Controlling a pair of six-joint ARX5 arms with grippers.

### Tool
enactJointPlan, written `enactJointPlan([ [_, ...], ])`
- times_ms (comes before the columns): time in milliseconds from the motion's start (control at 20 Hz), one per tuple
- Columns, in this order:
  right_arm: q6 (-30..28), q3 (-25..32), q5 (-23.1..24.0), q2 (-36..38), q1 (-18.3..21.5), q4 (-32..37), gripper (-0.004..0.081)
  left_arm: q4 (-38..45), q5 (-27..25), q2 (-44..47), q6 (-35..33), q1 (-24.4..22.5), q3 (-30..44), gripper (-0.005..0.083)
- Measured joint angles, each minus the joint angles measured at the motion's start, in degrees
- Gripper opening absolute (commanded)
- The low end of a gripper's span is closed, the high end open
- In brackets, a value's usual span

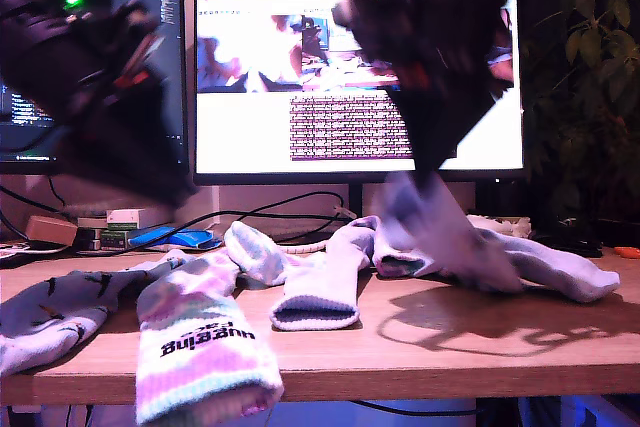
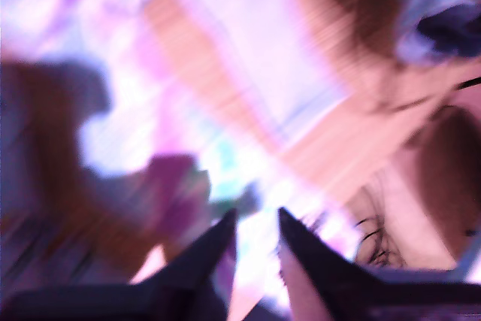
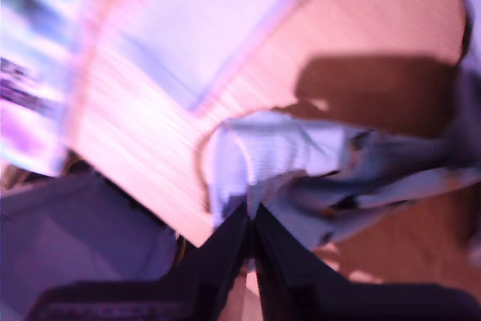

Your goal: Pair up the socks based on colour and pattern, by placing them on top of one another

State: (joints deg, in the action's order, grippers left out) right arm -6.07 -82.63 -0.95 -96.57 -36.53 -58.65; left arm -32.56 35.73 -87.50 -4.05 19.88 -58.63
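Wooden table (image 1: 460, 342): socks (image 1: 310, 287) scattered; second hand (image 3: 251, 219) seemingly pinching one.

You are looking at several soft socks lying on the wooden desk: a pale lavender sock with small dark figures (image 1: 55, 312) at the exterior view's left, a pink-mint tie-dye sock with black cuff lettering (image 1: 205, 347) overhanging the front edge. A plain lavender-white sock (image 1: 325, 282) lies at centre, with more pale socks heaped (image 1: 510, 262) toward the exterior view's right.
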Motion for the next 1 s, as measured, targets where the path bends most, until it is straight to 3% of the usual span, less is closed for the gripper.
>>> enactJointPlan([
  [200,0.0,-9.44,0.02,0.0,-0.7,-3.28,-0.0013,6.25,0.63,0.0,0.87,3.13,0.0,0.0374],
  [500,0.0,-18.38,0.04,0.0,-0.68,-6.16,-0.0013,17.73,1.81,0.0,1.68,6.99,0.0,0.0384],
  [550,-0.02,-18.43,0.04,0.0,-0.68,-6.47,-0.0013,20.35,2.86,0.0,3.19,7.54,0.0,0.0423],
  [600,-0.02,-18.43,0.04,0.0,-0.7,-7.04,-0.0013,22.1,4.39,0.0,8.83,7.76,-0.02,0.0488],
  [650,-0.02,-18.43,0.07,0.0,-0.68,-7.26,-0.0013,23.26,6.56,0.0,8.83,7.8,-0.02,0.0534],
  [700,-0.02,-18.43,0.07,0.0,-0.68,-7.26,-0.0013,24.09,8.15,0.0,15.23,7.87,-0.02,0.0536],
  [800,-0.02,-18.43,0.07,0.0,-0.7,-7.28,-0.0013,25.83,9.14,0.0,18.1,7.85,-0.02,0.0536],
  [900,-0.02,-18.43,0.07,0.0,-0.68,-7.43,-0.0013,28.26,9.14,0.0,27.74,7.85,-0.02,0.0535],
  [1000,-0.02,-18.43,0.07,0.0,-0.7,-7.43,-0.0013,30.32,8.0,0.0,30.01,7.85,-0.02,0.0534],
])
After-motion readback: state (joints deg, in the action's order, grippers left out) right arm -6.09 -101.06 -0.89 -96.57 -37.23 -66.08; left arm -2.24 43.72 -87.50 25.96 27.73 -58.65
